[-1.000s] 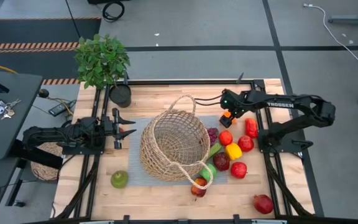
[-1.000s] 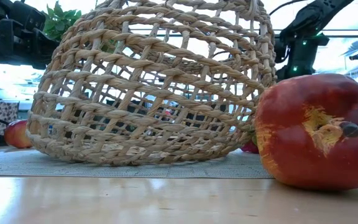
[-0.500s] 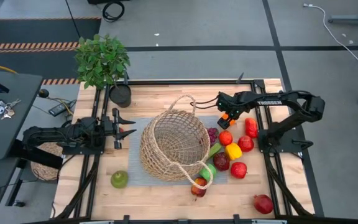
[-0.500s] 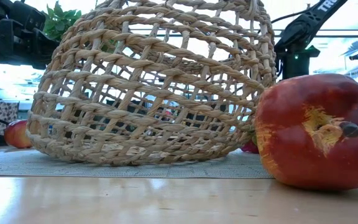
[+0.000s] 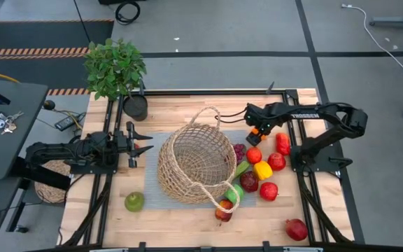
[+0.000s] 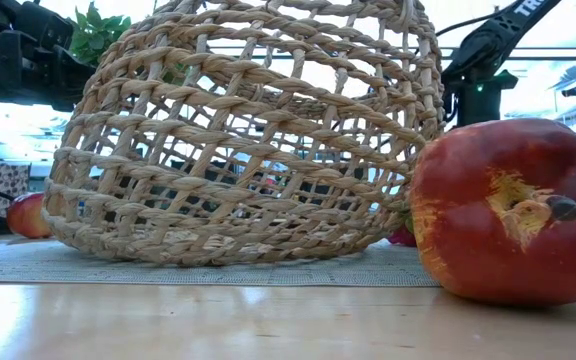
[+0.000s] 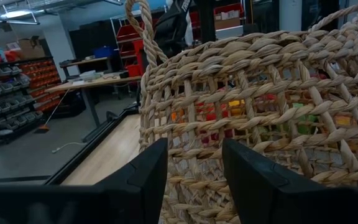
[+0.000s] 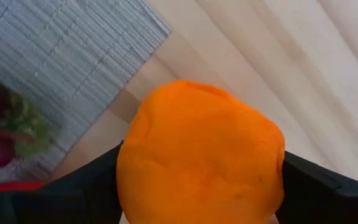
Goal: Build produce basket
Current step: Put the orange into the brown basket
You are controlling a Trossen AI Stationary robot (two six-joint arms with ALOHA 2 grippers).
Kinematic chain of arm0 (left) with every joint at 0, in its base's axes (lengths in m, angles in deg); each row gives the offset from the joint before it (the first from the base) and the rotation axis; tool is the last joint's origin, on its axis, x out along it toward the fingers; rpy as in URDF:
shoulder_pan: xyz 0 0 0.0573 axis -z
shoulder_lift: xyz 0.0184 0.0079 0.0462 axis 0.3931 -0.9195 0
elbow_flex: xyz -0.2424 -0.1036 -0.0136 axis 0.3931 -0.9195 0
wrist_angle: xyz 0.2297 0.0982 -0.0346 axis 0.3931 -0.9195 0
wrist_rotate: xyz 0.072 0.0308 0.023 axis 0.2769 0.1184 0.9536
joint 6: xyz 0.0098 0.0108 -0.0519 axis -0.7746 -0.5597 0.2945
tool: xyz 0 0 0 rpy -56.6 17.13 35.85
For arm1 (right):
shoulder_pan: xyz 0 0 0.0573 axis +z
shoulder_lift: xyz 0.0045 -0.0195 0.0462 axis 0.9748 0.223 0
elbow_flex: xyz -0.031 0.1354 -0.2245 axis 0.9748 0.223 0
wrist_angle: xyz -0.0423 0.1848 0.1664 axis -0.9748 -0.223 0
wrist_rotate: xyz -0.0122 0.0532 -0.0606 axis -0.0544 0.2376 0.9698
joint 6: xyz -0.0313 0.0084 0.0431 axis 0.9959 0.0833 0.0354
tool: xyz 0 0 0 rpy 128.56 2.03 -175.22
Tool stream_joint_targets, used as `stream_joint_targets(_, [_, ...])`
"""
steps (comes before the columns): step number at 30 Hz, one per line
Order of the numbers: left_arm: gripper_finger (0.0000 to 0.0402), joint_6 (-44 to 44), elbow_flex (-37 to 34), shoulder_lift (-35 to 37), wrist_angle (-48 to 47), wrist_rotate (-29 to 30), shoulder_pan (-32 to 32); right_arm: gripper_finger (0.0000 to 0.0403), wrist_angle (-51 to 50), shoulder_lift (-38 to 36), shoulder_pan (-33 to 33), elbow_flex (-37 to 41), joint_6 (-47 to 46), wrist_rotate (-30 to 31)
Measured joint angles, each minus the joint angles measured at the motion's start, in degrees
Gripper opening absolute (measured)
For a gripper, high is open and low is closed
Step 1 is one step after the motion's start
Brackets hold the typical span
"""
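Observation:
The tan wicker basket [image 5: 196, 164] sits on a grey mat, its mouth facing up, and it fills the low view [image 6: 248, 140]. My right gripper [image 5: 255, 131] hangs over the table just right of the basket's far rim, open around an orange [image 8: 201, 168]. More produce lies right of the basket: purple grapes [image 5: 239, 152], a yellow pepper [image 5: 262, 169], several red fruits and a green pear [image 5: 234, 192]. A green apple [image 5: 134, 201] lies left of the basket and a pomegranate [image 5: 296, 229] sits near the front edge. My left gripper [image 5: 142, 142] waits open, level, left of the basket [image 7: 260, 112]. My right gripper has the orange between its two fingers [image 8: 73, 186], one on each side of its widest part [image 8: 135, 180]. The fingers come from above, pointing down. The orange sits on the table, with bare wood and the mat's corner beside it.
A potted plant [image 5: 115, 66] stands at the far left corner. A red pepper [image 5: 283, 143] lies beside the right arm's base. A small wicker object [image 5: 51, 183] sits off the left edge. Bare wood shows along the near edge, between the green apple and the pomegranate.
My right arm has come down a little over the orange and is still moving. The gripper has begun to close around the orange. The basket and the other produce have not moved.

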Motion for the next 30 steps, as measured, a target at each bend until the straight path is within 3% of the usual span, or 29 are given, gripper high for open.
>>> stream_joint_targets(14, [0.0160,0.0,0.0,0.0,0.0,0.0,0.0,0.0322,-6.9,-15.6,1.2,-9.7,0.0,0.0])
stream_joint_targets(23, [0.0160,0.0,0.0,0.0,0.0,0.0,0.0,0.0323,3.6,-25.4,8.4,-15.1,3.6,-0.2])
stream_joint_targets(30, [0.0160,0.0,0.0,0.0,0.0,0.0,0.0,0.0323,4.7,-28.3,12.1,-20.7,3.7,0.8])
